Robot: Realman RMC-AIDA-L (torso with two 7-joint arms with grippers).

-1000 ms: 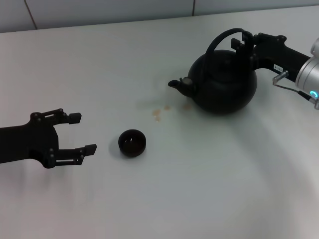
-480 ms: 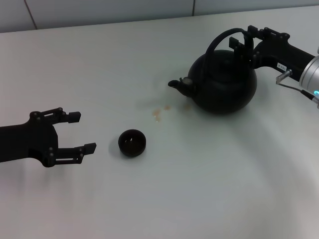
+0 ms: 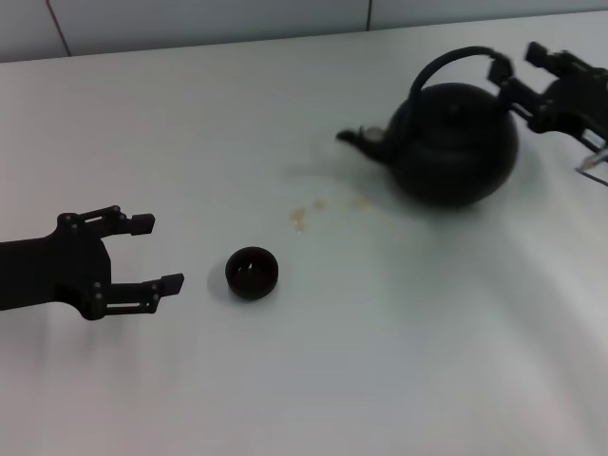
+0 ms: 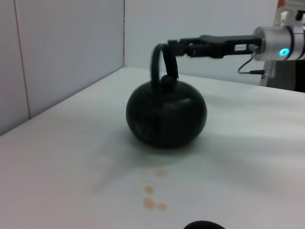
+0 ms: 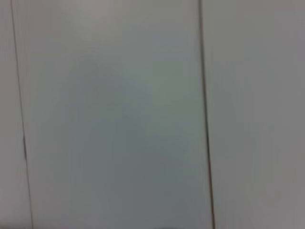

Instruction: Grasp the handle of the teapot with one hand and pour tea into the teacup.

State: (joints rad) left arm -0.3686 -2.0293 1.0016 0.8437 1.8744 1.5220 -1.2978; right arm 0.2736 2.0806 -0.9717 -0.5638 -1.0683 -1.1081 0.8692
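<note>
The matte-black teapot (image 3: 456, 142) is at the back right, spout (image 3: 356, 140) pointing left. My right gripper (image 3: 503, 68) comes in from the right and is partly open at the right part of the arched black handle (image 3: 446, 59). The left wrist view shows the teapot (image 4: 166, 114), with the right gripper (image 4: 172, 46) at the top of the handle (image 4: 158, 62). The small dark teacup (image 3: 252, 273) stands at the front centre. My left gripper (image 3: 157, 254) is open and empty, left of the cup. Light-brown tea drops (image 3: 302, 217) lie between cup and teapot.
The white table (image 3: 380, 361) meets a tiled wall (image 3: 190, 24) at the back. The right wrist view shows only pale wall panels (image 5: 109, 114). The cup's rim just shows at the lower edge of the left wrist view (image 4: 204, 225), with the tea drops (image 4: 150, 202) beyond it.
The right gripper has moved right and back, carrying the teapot by its handle away from the cup. The left gripper and the cup have not moved.
</note>
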